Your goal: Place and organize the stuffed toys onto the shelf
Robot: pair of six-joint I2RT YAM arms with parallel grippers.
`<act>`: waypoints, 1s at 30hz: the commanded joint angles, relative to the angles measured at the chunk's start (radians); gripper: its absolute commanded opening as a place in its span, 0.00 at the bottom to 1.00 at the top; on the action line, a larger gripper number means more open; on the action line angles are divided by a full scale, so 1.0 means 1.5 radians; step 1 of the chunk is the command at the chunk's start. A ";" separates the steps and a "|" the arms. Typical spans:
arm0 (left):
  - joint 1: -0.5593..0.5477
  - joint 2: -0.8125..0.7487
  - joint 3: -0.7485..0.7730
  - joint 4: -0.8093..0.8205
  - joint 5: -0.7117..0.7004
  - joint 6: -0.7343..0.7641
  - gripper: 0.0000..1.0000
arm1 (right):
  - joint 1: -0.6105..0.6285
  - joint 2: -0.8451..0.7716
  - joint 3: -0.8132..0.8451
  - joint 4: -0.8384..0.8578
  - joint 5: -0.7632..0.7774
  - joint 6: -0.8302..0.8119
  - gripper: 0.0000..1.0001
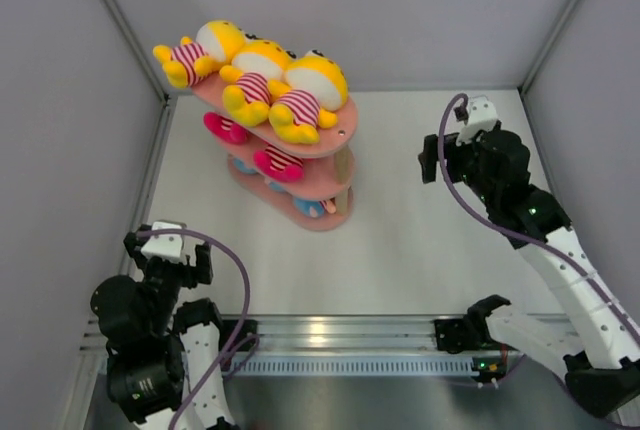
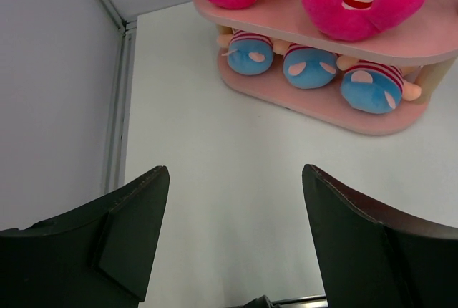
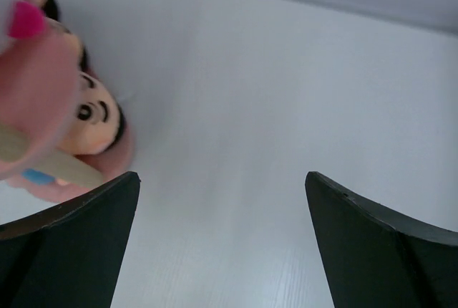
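- Grey walls (image 1: 60,150) close the space on the left, far and right sides, with slim metal posts (image 1: 122,22) in the far corners.
- The white bench (image 1: 420,250) lies bare across its near and right parts; a ribbed metal rail (image 1: 340,335) runs along its near edge.
- The shelf (image 1: 325,178), three pink oval boards on light wooden posts, stands on the far left of the bench, near the left wall.
- The right arm (image 1: 560,250) reaches from the near right to the far right; the right claw (image 3: 222,186) is spread wide and holds nothing, facing the shelf's right end and apart from it.
- The left arm (image 1: 150,330) is folded at the near left corner; the left claw (image 2: 236,179) gapes wide and holds nothing, with open bench between it and the shelf.
- Three yellow toys (image 1: 262,65) lie side by side on the top board, feet overhanging its near edge.
- Pink toys (image 2: 354,3) sit on the middle board.
- Three blue toys (image 2: 309,66) lie in a row on the bottom board, between the wooden posts.
- Purple cables (image 1: 240,290) loop beside each arm.
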State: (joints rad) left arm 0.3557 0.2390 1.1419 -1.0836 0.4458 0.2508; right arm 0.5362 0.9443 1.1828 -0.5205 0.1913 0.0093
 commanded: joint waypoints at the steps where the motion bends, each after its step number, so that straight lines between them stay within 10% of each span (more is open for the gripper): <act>1: 0.002 0.027 0.006 0.019 -0.038 0.020 0.81 | -0.129 -0.011 -0.128 0.042 -0.051 0.101 0.99; 14: 0.002 0.101 -0.194 0.131 -0.096 0.219 0.86 | -0.212 -0.057 -0.391 0.240 0.067 0.215 1.00; 30: 0.002 0.048 -0.405 0.281 -0.013 0.194 0.89 | -0.213 -0.057 -0.445 0.305 0.097 0.250 0.99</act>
State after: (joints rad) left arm 0.3557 0.3202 0.5476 -0.7437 0.3954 0.5282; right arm 0.2256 0.8604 0.5228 -0.1394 0.2993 0.3527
